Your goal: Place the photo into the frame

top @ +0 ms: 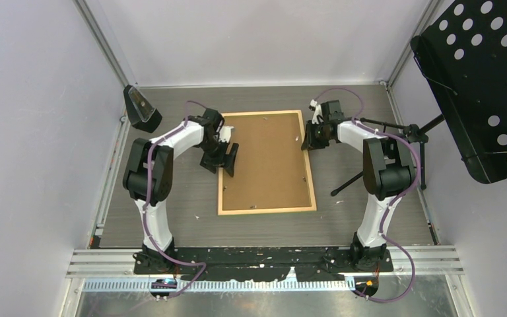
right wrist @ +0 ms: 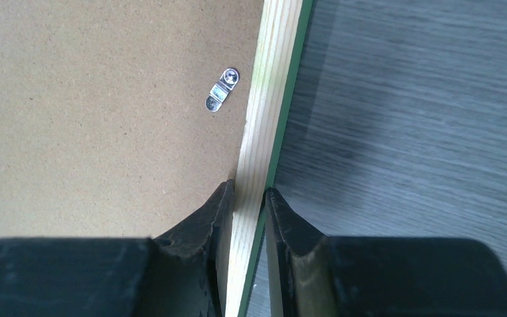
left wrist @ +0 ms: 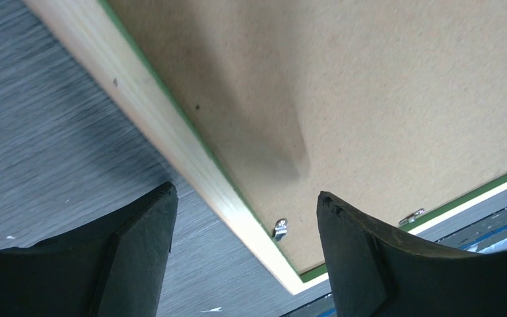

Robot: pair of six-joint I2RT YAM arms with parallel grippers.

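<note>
The frame (top: pixel 267 211) lies back-up in the middle of the table, its light wood rails around a brown hardboard backing (top: pixel 264 162). The photo is hidden. My left gripper (top: pixel 228 158) hangs open over the frame's left rail (left wrist: pixel 158 112), one finger over the table and the other over the backing (left wrist: pixel 370 86), holding nothing. A metal tab (left wrist: pixel 280 228) sits between the fingers. My right gripper (top: pixel 309 140) is shut on the frame's right rail (right wrist: pixel 267 99), one finger on the backing side and one on the green outer edge. Another tab (right wrist: pixel 222 90) lies just ahead of it.
A black perforated music stand (top: pixel 482 86) stands at the right, and its tripod leg (top: pixel 353 181) reaches onto the table near the frame's right side. A black wedge-shaped object (top: pixel 142 109) sits at the back left. Walls close in on three sides.
</note>
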